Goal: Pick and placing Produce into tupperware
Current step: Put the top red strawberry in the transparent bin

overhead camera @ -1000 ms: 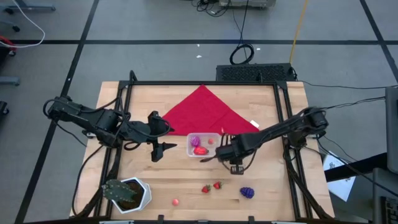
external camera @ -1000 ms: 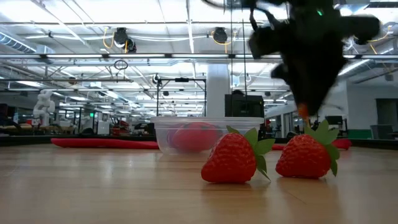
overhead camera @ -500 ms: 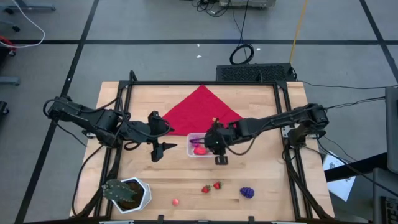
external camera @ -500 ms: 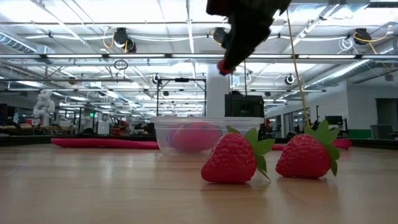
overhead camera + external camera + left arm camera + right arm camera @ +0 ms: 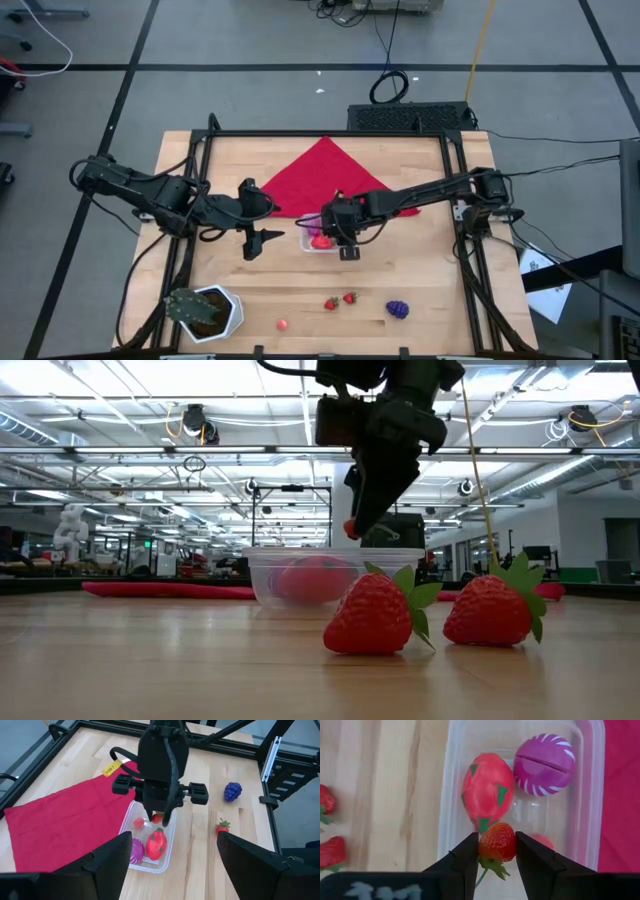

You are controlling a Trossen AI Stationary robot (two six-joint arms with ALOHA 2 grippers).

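Observation:
The clear tupperware (image 5: 312, 243) (image 5: 585, 780) stands by the middle of a red cloth's near edge. In it lie a pink-red fruit with green flecks (image 5: 486, 785), a purple striped ball (image 5: 544, 764) and a small red ball (image 5: 138, 823). My right gripper (image 5: 338, 237) (image 5: 496, 842) hangs over the tub's right part, shut on a tiny strawberry (image 5: 496, 840) (image 5: 350, 528). My left gripper (image 5: 256, 240) waits open to the tub's left. Two strawberries (image 5: 340, 300), a grape bunch (image 5: 398, 309) and a red ball (image 5: 283, 324) lie near the front edge. My right gripper pinches the tiny strawberry by its two opposite sides (image 5: 484, 844) between its two fingertips. The fingers slant steeply down from the table's right. The strawberry is lifted clear, just above the tub's rim, its green leaves and stem (image 5: 492, 866) toward the wrist.
A red triangular cloth (image 5: 330, 175) covers the far middle of the table. A green plant in a white pot (image 5: 205, 310) stands at the near left corner. A black frame (image 5: 455, 190) runs along the table's edges. Bare wood lies between the tub and the loose fruit.
My right gripper has carried the strawberry toward the table's left edge, from right of the tub to above its right part. It has tipped more steeply downward. The strawberry stays between the fingers.

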